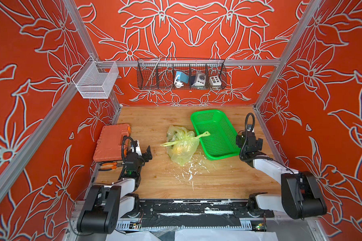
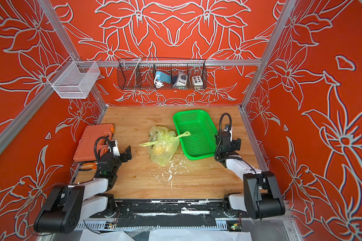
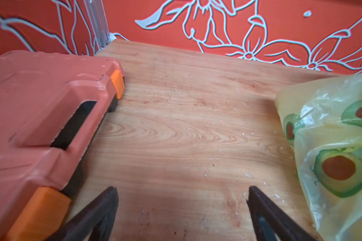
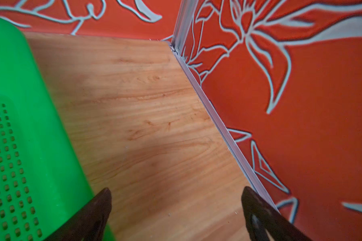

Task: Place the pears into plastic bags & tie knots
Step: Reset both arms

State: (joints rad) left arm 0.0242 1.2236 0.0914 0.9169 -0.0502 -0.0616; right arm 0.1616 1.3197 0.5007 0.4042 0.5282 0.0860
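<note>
Left gripper (image 3: pixel 181 189): jaws spread wide, nothing between, over bare table (image 3: pixel 176 135). Right gripper (image 4: pixel 177 189): likewise wide, empty, just beside green basket (image 4: pixel 29 125). Plastic bag (image 1: pixel 183 146) at table centre, apart from both: 3 o'clock of left gripper, 9 o'clock of right gripper in both top views. Pears (image 1: pixel 181 148) show as yellow-orange mass through film; count unclear. Handles (image 1: pixel 203 134) gathered at neck, ends out toward 9 and 2 o'clock, one over basket rim. Judgement: knot looks made, task near end. Next, if knot slack: each gripper takes handle end, pulls apart.
</note>
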